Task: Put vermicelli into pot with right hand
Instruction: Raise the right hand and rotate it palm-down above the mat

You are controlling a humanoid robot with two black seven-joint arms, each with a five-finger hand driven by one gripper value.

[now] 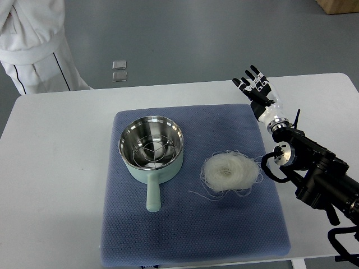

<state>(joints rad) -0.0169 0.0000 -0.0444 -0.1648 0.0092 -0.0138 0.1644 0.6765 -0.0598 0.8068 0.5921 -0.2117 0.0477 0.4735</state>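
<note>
Here, the white bench (56,168) carries a blue quilted mat (190,230) laid roughly square in its middle, and both of the task's things rest on that mat. The pot (151,150) sits on the mat's left half: a pale green body with a shiny steel inside, a wire rack lying across the bottom of the bowl, and a short green handle (152,196) pointing toward the near edge of the bench. The vermicelli (230,171) lies to the right of the pot as a loose, flattened, whitish nest, with a few stray strands trailing out onto the mat around it; it is beside the pot but not touching it, and nothing of it is in the bowl. The right hand (256,87) shows at the upper right, its arm coming in from the lower right edge in black segmented links, with a silvery wrist section just below the palm. The hand is raised over the far right corner of the mat, fingers spread and pointing away toward the far side of the bench, released and grasping nothing, and it stands well apart from the vermicelli. No left arm shows. At the top left a person (33,45) in white clothing stands beyond the far edge of the bench, seen only from the torso down. On the grey floor (196,39) behind the bench lie two small pale square items (119,70), one just above the other.
</note>
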